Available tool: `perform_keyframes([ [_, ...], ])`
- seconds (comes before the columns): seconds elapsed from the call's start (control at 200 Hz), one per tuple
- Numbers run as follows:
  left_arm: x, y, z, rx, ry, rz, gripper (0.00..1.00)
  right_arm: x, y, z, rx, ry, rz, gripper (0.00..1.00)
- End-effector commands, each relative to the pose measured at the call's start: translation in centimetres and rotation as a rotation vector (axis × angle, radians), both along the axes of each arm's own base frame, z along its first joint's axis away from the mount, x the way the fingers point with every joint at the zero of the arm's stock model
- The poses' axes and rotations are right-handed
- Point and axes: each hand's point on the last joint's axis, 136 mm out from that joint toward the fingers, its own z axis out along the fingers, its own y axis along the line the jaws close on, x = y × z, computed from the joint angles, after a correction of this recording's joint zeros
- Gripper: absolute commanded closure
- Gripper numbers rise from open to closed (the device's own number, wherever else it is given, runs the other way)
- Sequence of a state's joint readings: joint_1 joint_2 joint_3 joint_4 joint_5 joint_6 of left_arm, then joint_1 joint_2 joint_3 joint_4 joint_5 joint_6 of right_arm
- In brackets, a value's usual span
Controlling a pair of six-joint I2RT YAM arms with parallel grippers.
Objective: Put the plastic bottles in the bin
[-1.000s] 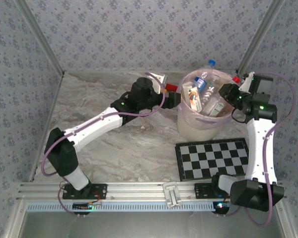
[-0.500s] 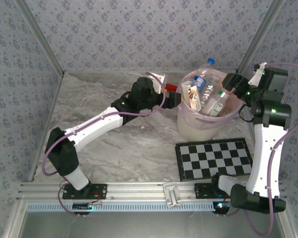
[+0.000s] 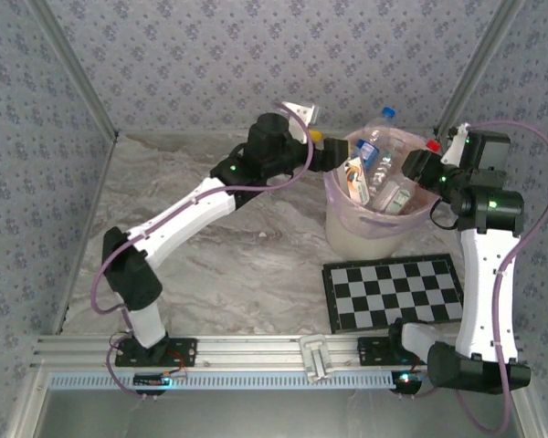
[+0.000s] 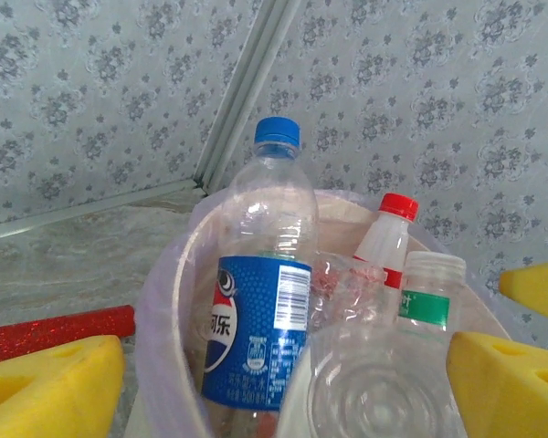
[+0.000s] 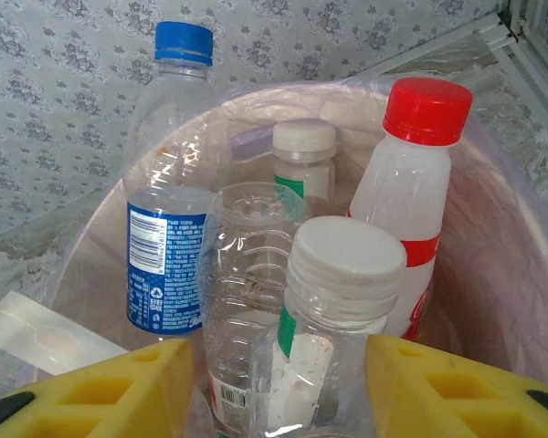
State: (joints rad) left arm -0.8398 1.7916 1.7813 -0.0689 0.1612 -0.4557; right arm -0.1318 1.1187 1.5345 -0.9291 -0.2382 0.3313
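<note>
The bin (image 3: 365,239) stands at the back right with several plastic bottles upright inside. A tall blue-capped bottle (image 3: 386,117) (image 4: 260,301) (image 5: 169,237) rises above the rim, with a red-capped one (image 4: 388,237) (image 5: 411,182) beside it. My left gripper (image 3: 332,151) (image 4: 283,356) hovers open at the bin's left rim (image 4: 164,292). A clear bottle (image 4: 384,383) lies low between its yellow fingers, touching neither. My right gripper (image 3: 416,168) (image 5: 279,351) is over the right rim. Its jaws stand apart around a white-capped bottle (image 5: 347,274), with a gap at the left finger.
A black-and-white checkerboard (image 3: 393,290) lies in front of the bin. A shiny red tube (image 4: 55,330) rests on the table left of the bin. Patterned walls close in behind and to the right of the bin.
My left arm has raised its gripper a little at the bin's left rim. My right gripper rose, opened, and has dropped partway back to the right rim with its jaws part open.
</note>
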Motion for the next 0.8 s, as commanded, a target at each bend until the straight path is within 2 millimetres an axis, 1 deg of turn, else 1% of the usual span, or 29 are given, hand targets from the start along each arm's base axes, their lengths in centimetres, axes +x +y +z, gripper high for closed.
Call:
perform_keyframes([
  [0.0,-0.6,-2.3,-2.4,0.084,0.039,-0.064,0.09,-0.9,0.1,0.0,-0.015,-0.003,0.001,0.48],
  [0.07,-0.7,-3.2,-3.2,0.115,0.045,-0.074,0.09,-1.1,0.0,0.2,-0.017,-0.012,-0.002,0.51],
  [0.21,-0.4,-3.9,-5.2,0.150,0.078,-0.064,0.09,-1.8,-0.3,0.9,-0.033,-0.030,-0.020,0.53],
  [0.29,-0.5,-4.0,-6.2,0.176,0.090,-0.061,0.09,-2.2,-1.3,1.4,-0.051,-0.034,-0.058,0.54],
  [0.355,-0.6,-3.8,-6.5,0.185,0.090,-0.055,0.09,-2.4,-2.4,1.8,-0.063,-0.039,-0.098,0.54],
  [0.48,-0.6,-2.9,-5.7,0.191,0.063,-0.034,0.08,-2.7,-4.4,1.8,-0.074,-0.033,-0.177,0.46],
  [0.585,-0.5,-2.1,-5.0,0.189,0.049,-0.021,0.07,-2.4,-5.2,0.8,-0.038,-0.022,-0.197,0.43],
  [0.66,-0.2,-1.9,-5.2,0.186,0.058,-0.021,0.06,-1.8,-5.0,0.0,0.025,-0.019,-0.169,0.43],
  [0.71,-0.4,-2.0,-5.1,0.169,0.069,-0.045,0.04,-1.3,-4.7,-0.4,0.069,-0.019,-0.147,0.43],
  [0.75,-0.5,-2.0,-4.6,0.144,0.072,-0.061,0.02,-1.1,-4.7,-0.7,0.097,-0.017,-0.137,0.43],
  [0.8,-0.7,-1.9,-3.6,0.095,0.065,-0.085,0.01,-0.9,-4.7,-1.1,0.110,-0.010,-0.135,0.42],
])
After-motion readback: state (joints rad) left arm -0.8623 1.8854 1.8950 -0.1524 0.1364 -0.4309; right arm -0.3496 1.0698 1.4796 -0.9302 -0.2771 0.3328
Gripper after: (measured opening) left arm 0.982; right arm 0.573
